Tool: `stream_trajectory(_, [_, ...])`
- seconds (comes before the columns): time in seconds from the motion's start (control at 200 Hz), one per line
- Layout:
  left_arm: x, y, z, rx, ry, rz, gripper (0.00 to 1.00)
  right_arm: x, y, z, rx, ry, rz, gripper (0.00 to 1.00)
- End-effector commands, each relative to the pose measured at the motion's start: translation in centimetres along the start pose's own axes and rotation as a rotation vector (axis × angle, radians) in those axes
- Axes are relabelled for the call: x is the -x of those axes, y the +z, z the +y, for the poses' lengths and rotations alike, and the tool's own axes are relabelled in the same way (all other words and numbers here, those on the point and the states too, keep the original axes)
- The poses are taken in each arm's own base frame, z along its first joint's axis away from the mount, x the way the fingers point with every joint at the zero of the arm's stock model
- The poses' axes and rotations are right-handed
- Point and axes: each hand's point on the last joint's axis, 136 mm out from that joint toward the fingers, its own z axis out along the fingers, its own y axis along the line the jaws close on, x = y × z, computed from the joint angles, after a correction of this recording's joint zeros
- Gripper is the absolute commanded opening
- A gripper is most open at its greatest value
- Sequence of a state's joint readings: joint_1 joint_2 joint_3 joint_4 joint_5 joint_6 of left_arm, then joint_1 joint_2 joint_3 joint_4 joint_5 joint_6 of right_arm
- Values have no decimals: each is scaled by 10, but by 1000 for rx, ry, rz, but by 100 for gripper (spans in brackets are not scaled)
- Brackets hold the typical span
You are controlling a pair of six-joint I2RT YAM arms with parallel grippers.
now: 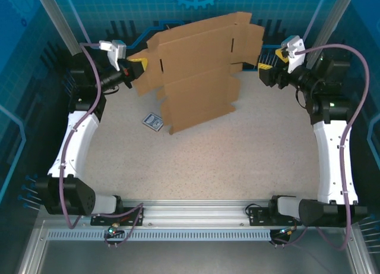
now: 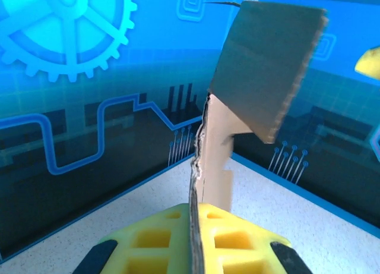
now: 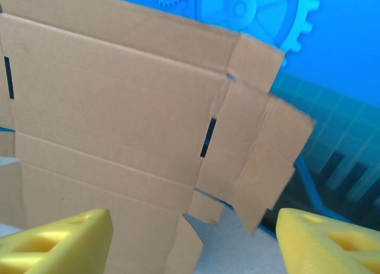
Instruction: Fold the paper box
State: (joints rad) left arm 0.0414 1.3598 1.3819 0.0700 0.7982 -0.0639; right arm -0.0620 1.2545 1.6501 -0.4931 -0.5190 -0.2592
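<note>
While unfolded, the paper box (image 1: pixel 199 72) is a flat brown die-cut sheet held up on its edge at the far side of the tabletop (image 1: pixel 249 161), spanning the gap between the two arms. Its creases, slots and side flaps face the overhead camera. The lowest corner hangs near the tabletop; cannot tell if it touches.

The left fingers (image 1: pixel 135 65) are clamped on the sheet's left flap. In the left wrist view the cardboard (image 2: pixel 261 66) runs edge-on straight up from between the yellow fingers (image 2: pixel 154 241), pinched tight, and one flap is bent over at the top.

The right fingers (image 1: pixel 265 63) sit just beside the sheet's right flap, spread wide. In the right wrist view the two yellow fingers (image 3: pixel 332 238) are well apart at the bottom corners. The sheet's broad face (image 3: pixel 119 101) stands in front of them with a dark slot and a stepped side flap. No pad is visibly pressing on it.

A small printed card (image 1: pixel 152 122) lies flat on the tabletop, just beside the sheet's lower left corner.
</note>
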Motion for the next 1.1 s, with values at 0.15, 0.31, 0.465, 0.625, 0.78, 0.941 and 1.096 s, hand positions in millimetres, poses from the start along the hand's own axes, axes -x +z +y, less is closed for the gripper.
stream_trajectory(0.15, [12, -5, -44, -109, 144, 32, 0, 49, -7, 42, 118, -239, -73, 79])
stream_trajectory(0.31, [13, -7, -62, -143, 206, 47, 0, 57, 9, 62, 183, -311, -66, 79])
stream_trajectory(0.465, [17, -11, -75, -167, 245, 49, 0, 60, 25, 73, 222, -358, -65, 79])
stream_trajectory(0.625, [20, -13, -83, -186, 265, 49, 0, 60, 39, 77, 238, -405, -50, 80])
stream_trajectory(0.78, [20, -11, -82, -183, 264, 52, 0, 68, 42, 78, 232, -455, -48, 80])
stream_trajectory(0.941, [19, -9, -81, -188, 263, 56, 0, 70, 46, 79, 236, -511, -46, 81])
stream_trajectory(1.096, [18, -8, -83, -194, 263, 59, 0, 61, 55, 83, 285, -524, -16, 81])
